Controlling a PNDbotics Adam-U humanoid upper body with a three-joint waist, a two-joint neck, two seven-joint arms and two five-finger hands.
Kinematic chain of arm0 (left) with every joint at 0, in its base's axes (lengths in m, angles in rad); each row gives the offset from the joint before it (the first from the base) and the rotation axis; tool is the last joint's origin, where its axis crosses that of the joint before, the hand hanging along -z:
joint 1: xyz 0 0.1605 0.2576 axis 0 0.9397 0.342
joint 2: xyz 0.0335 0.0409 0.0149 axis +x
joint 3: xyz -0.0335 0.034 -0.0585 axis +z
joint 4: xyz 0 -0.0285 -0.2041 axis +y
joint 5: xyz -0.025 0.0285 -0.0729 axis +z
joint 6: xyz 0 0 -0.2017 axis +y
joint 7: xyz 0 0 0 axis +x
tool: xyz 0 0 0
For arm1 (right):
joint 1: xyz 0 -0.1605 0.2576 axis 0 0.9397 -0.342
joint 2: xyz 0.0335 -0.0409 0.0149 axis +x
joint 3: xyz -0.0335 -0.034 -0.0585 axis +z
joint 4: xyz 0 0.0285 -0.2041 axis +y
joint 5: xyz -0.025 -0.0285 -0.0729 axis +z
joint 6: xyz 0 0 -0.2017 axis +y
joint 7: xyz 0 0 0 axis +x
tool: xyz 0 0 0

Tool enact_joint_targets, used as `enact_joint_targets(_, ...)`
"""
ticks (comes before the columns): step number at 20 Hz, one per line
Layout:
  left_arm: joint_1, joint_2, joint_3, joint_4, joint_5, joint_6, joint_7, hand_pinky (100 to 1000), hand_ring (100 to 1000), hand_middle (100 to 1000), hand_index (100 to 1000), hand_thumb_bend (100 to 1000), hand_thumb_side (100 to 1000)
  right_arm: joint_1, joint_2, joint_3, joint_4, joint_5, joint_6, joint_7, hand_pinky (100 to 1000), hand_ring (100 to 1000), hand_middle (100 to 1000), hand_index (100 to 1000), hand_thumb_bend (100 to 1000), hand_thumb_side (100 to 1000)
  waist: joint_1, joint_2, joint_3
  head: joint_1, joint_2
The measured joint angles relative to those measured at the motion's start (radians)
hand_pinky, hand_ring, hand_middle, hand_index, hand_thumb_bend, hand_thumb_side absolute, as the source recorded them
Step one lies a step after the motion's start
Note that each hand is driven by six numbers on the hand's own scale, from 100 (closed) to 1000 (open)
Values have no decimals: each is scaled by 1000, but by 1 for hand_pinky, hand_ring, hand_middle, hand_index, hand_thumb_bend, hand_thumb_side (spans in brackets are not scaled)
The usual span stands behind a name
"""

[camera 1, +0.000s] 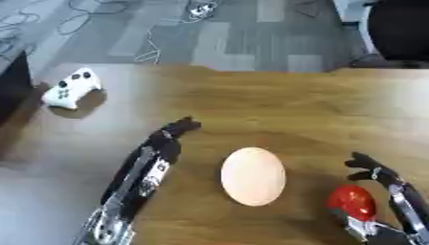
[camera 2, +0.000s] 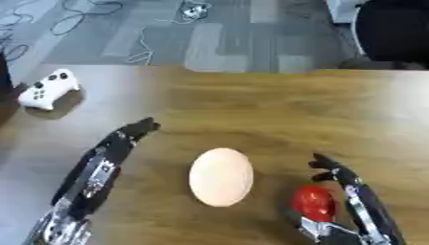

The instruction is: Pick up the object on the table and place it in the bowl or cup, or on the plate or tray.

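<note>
A pale orange oval plate [camera 1: 253,176] lies on the wooden table [camera 1: 293,105], near the front middle. Right of it, a small round red object [camera 1: 352,200] sits inside my right hand [camera 1: 387,181]. The fingers are spread open up and to the right of it and the thumb shows beneath it. The red object is a short gap to the right of the plate's rim, and I cannot tell whether it touches the table. My left hand [camera 1: 164,142] lies stretched out left of the plate, fingers fairly straight and pointing away, holding nothing.
A white game controller [camera 1: 71,89] rests at the table's far left. A dark object [camera 1: 12,88] stands at the left edge. Beyond the far table edge are grey floor with cables [camera 1: 151,33] and a black chair [camera 1: 400,28].
</note>
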Motion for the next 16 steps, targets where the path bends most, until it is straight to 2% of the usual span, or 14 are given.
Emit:
enact_joint_targets(6, 0, 0, 0, -4, 0, 0, -1, 1000, 1000, 791, 864, 162, 971, -11, 7, 0, 1, 8, 1, -3, 1000, 728, 833, 975, 773, 599, -7, 7, 4, 0, 0)
enact_joint_targets(9, 0, 0, 0, -7, 0, 0, -1, 1000, 1000, 790, 864, 162, 971, -11, 7, -1, 6, 18, 4, 2, 1000, 709, 833, 986, 769, 488, -7, 11, 6, 0, 0)
enact_joint_targets(10, -1, 0, 0, -9, 0, 1, -2, 1000, 1000, 790, 864, 161, 972, -11, 7, 0, 8, 24, 5, 8, 1000, 711, 834, 986, 770, 495, -7, 11, 6, 0, 0)
enact_joint_targets(11, -2, 0, 0, -9, 0, 1, -2, 1000, 1000, 790, 863, 162, 971, -11, 7, 0, 12, 29, 6, 16, 1000, 709, 841, 1000, 759, 430, -7, 11, 6, 0, 0)
enact_joint_targets(16, -5, 0, 0, -9, 0, 2, -3, 1000, 1000, 790, 863, 162, 972, -11, 16, 1, 31, 60, 4, 79, 1000, 733, 868, 1000, 735, 349, -7, 14, 7, 0, 2)
